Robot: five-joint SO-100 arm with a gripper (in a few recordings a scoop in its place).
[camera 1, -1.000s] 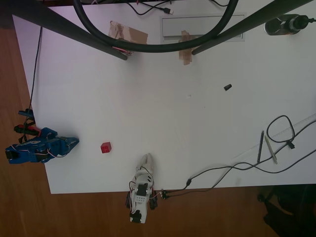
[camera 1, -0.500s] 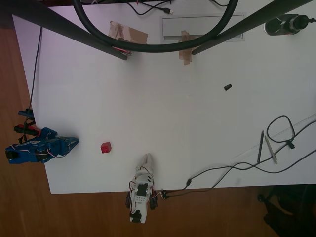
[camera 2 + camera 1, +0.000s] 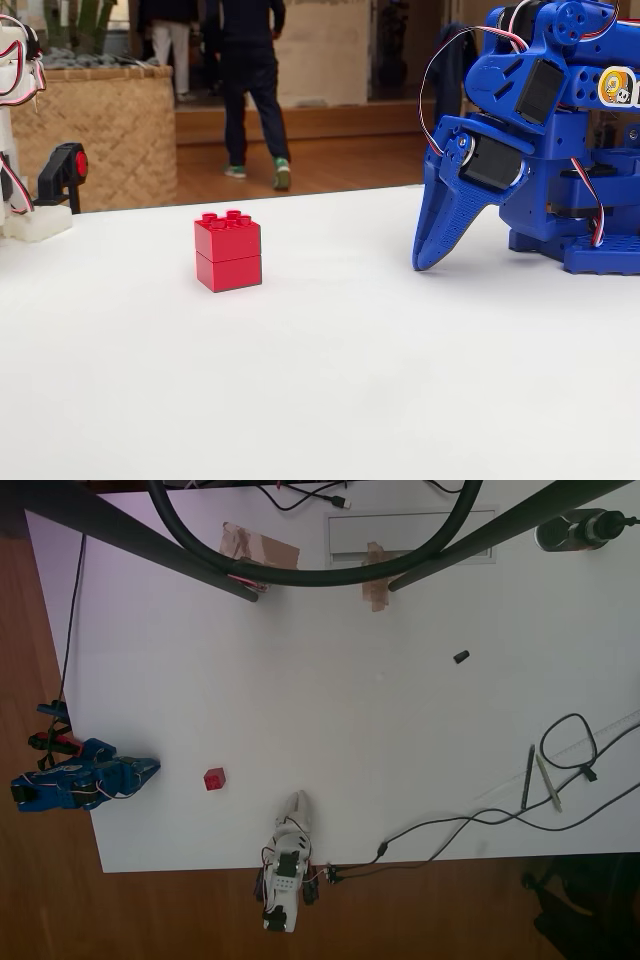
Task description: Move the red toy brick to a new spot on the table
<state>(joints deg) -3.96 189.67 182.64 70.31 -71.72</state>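
- Nothing moved vs earlier frames: blue arm folded at table (image 3: 330, 690) left edge, overhead view.
- Gripper (image 3: 432, 255) tips down near surface, jaws look closed, empty.
- Red toy brick (image 3: 228, 251) sits apart from gripper, untouched; task not begun.

The red brick (image 3: 228, 251) is glossy, roughly cubic, with studs on top. It stands upright on the white table (image 3: 330, 710), near its lower-left edge in the overhead view (image 3: 214, 778).

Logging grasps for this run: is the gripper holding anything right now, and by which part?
Nothing is held. The gripper is apart from the red toy brick.
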